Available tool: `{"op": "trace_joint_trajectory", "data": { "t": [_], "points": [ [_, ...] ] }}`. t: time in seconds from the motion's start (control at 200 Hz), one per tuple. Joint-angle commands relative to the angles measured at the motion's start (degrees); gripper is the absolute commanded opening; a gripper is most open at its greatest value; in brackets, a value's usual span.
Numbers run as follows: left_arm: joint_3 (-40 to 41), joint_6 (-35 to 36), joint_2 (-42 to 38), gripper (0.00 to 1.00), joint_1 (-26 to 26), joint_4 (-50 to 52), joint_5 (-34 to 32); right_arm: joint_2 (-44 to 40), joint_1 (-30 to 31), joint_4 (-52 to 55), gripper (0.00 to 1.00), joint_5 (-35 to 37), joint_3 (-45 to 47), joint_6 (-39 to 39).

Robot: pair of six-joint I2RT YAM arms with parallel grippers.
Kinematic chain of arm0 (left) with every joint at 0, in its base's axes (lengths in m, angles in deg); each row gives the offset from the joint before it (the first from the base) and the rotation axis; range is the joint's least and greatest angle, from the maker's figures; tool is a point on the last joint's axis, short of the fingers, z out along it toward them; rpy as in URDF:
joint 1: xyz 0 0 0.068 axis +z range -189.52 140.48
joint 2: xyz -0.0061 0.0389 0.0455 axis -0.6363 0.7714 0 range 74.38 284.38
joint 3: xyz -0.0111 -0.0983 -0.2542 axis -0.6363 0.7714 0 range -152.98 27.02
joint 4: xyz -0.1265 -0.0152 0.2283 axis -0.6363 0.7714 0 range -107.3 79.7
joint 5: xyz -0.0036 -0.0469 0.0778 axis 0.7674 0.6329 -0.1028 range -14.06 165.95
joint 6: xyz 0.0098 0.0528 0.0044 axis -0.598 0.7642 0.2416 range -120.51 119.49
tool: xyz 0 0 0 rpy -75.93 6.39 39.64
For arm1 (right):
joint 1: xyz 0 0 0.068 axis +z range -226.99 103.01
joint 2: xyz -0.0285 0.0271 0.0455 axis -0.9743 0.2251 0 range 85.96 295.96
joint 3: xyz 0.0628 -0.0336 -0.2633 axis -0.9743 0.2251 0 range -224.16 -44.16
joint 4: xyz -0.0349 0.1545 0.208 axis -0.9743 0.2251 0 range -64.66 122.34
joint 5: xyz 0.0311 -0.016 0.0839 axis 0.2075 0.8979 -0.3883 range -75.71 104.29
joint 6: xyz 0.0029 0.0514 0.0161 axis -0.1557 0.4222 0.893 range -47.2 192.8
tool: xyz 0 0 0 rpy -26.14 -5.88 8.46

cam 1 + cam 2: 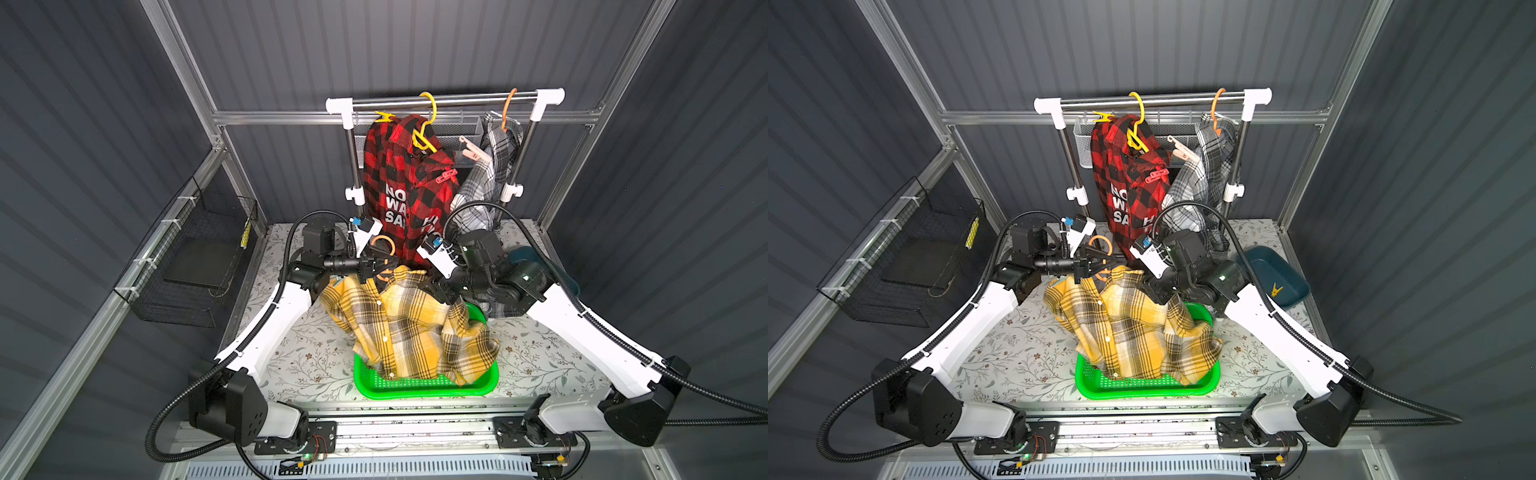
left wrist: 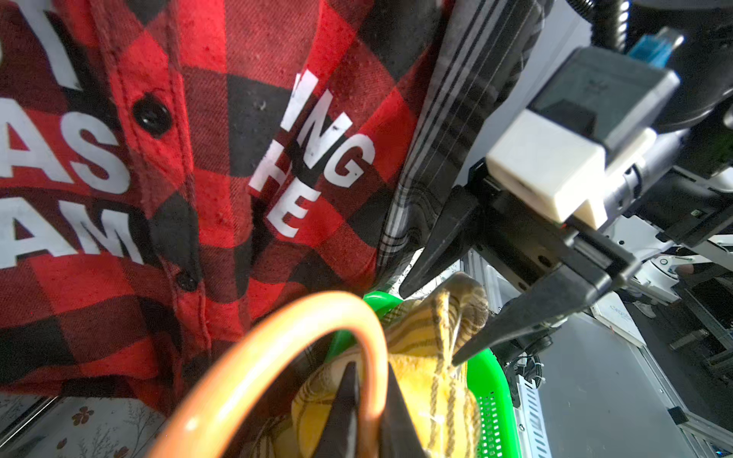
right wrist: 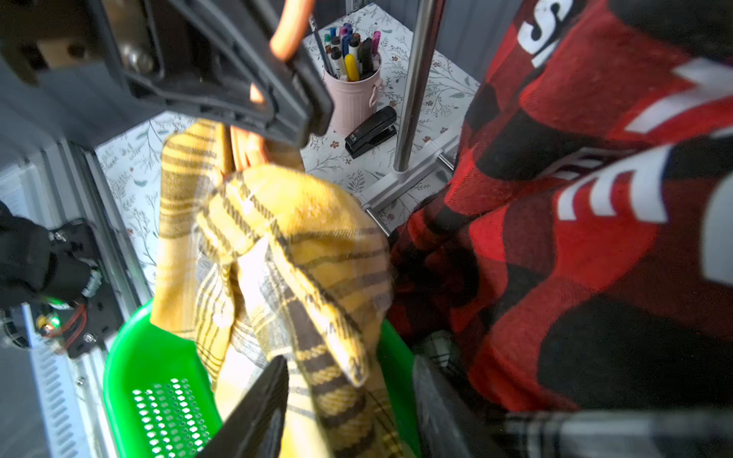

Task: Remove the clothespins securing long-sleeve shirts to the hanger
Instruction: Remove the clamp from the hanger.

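My left gripper [image 2: 369,368] is shut on the hook of an orange hanger [image 2: 277,349], holding the yellow-and-black shirt [image 1: 407,328] so that it drapes into the green basket [image 1: 415,388]. My right gripper [image 3: 351,363] stands open at the shirt's right side, with a fold of yellow fabric between its fingers. No clothespin shows on this shirt. On the rack hang the red-and-black shirt [image 1: 407,178] and the grey plaid shirt [image 1: 490,166]. A yellow clothespin [image 1: 384,117] and a red clothespin [image 1: 446,174] sit on the red shirt. A salmon-pink clothespin [image 1: 473,151] is by the grey shirt.
The rack's rail [image 1: 449,99] crosses the back, with a mesh basket [image 1: 457,133] behind it. A dark blue tray [image 1: 1279,270] at the right holds a yellow clothespin [image 1: 1276,289]. A black wire basket [image 1: 195,266] hangs on the left wall. A pen cup [image 3: 353,95] and stapler [image 3: 371,131] stand behind.
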Motion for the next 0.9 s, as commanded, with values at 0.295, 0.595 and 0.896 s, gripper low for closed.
{"op": "trace_joint_trajectory", "data": {
  "t": [0.295, 0.595, 0.896],
  "points": [
    [1.3, -1.44, -2.51, 0.0, 0.46, -6.44, 2.09, -3.51, -0.06, 1.25, 0.2, -0.9, 3.45, 3.22],
    [-0.77, -0.56, -3.03, 0.64, 0.48, -3.18, -1.73, -6.5, -0.06, -0.17, 0.0, 0.51, 6.51, 5.1],
    [-0.01, 3.04, -7.37, 0.81, 3.01, -2.3, -4.75, -11.15, -2.51, -0.59, 0.0, -0.7, 10.01, 6.89]
  ]
}}
